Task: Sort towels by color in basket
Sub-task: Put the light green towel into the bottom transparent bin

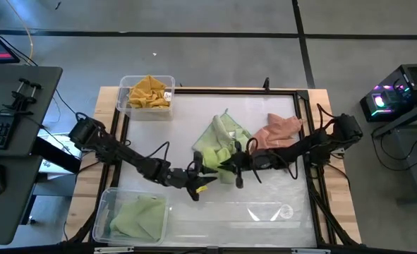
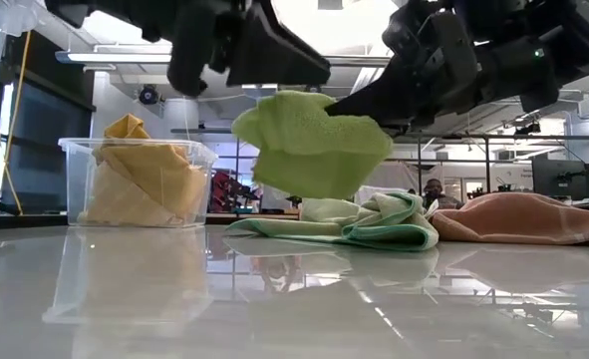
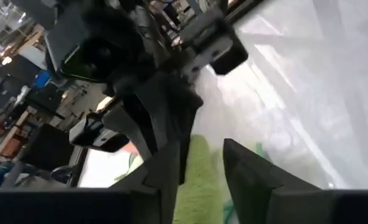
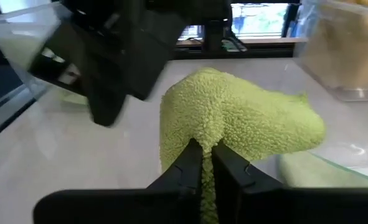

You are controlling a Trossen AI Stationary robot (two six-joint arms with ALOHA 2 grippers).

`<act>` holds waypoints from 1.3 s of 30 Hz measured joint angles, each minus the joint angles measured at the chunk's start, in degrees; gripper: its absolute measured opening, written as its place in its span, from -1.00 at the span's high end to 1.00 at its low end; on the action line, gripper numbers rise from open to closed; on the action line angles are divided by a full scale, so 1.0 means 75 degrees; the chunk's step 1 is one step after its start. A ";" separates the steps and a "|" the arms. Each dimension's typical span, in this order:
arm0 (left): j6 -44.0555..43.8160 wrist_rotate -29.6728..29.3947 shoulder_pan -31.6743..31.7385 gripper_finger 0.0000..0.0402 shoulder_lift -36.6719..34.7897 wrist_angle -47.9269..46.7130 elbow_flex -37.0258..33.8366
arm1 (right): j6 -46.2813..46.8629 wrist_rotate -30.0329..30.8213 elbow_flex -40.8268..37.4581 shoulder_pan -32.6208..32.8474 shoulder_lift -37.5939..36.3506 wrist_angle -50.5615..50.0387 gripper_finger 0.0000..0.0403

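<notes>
Right gripper [image 4: 207, 157] pinched tight on the lime towel [image 4: 233, 127], lifted off the table [image 1: 279, 187]; left gripper [image 3: 202, 168] narrowly parted near the same towel (empty).

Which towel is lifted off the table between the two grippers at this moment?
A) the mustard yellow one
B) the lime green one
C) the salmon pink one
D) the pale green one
B: the low view shows the lime green towel hanging clear of the table, and the right gripper is shut on it.

Nubby cloth towel [image 4: 246, 124] (glossy table [image 2: 294, 309]).
</notes>
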 joint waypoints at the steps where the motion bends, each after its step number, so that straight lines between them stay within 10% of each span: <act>1: 0.0102 -0.0022 0.0028 0.37 0.0076 0.0029 0.0000 | 0.0000 -0.0109 0.0000 0.0003 0.0000 -0.0005 0.94; 7: 0.0063 -0.1139 0.0246 0.11 0.0614 -0.0003 0.0000 | 0.0023 -0.0607 0.0000 0.0040 0.0003 -0.0017 0.95; 13: -0.0711 -0.0547 0.0403 0.11 0.0981 -0.0004 0.0000 | 0.0003 -0.0616 0.0000 0.0154 0.0006 -0.0018 0.94; 26: -0.0965 0.0193 0.0414 0.93 0.1013 -0.0035 -0.0009 | 0.0669 -0.0488 0.0000 -0.0011 -0.0351 -0.0898 0.65; 39: 0.1144 -0.2763 -0.1379 0.93 -0.0948 -0.0347 0.1027 | 0.0698 0.1995 0.0003 0.0854 -0.2876 -0.4137 0.40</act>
